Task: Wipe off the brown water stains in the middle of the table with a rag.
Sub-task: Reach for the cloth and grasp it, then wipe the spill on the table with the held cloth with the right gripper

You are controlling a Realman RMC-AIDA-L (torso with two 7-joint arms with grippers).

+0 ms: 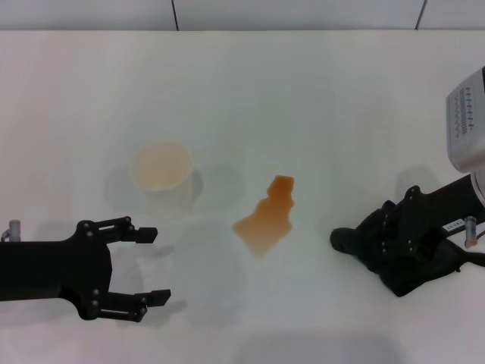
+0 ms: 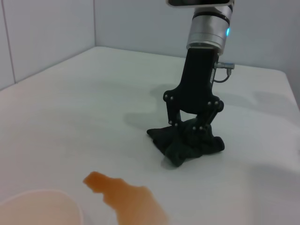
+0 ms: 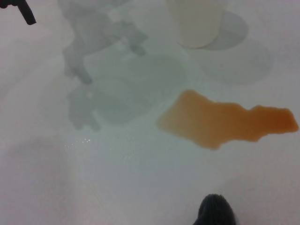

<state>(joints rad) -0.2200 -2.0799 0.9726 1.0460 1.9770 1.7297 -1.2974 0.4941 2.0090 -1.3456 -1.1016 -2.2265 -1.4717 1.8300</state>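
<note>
The brown water stains [image 1: 267, 216] form an orange-brown lobed patch in the middle of the white table [image 1: 303, 98]. They also show in the left wrist view [image 2: 129, 197] and the right wrist view [image 3: 225, 122]. The black rag [image 1: 350, 241] lies bunched on the table to the right of the stain, a short gap away. My right gripper [image 1: 385, 236] is closing on the rag [image 2: 187, 147] and holds it down on the tabletop. A tip of the rag [image 3: 214, 212] shows in the right wrist view. My left gripper [image 1: 157, 265] is open and empty, at the front left.
A white cup [image 1: 161, 168] with a tan inside stands to the left of the stain, behind my left gripper. It also shows in the left wrist view [image 2: 40, 208] and the right wrist view [image 3: 197, 21]. A wall runs behind the table's far edge.
</note>
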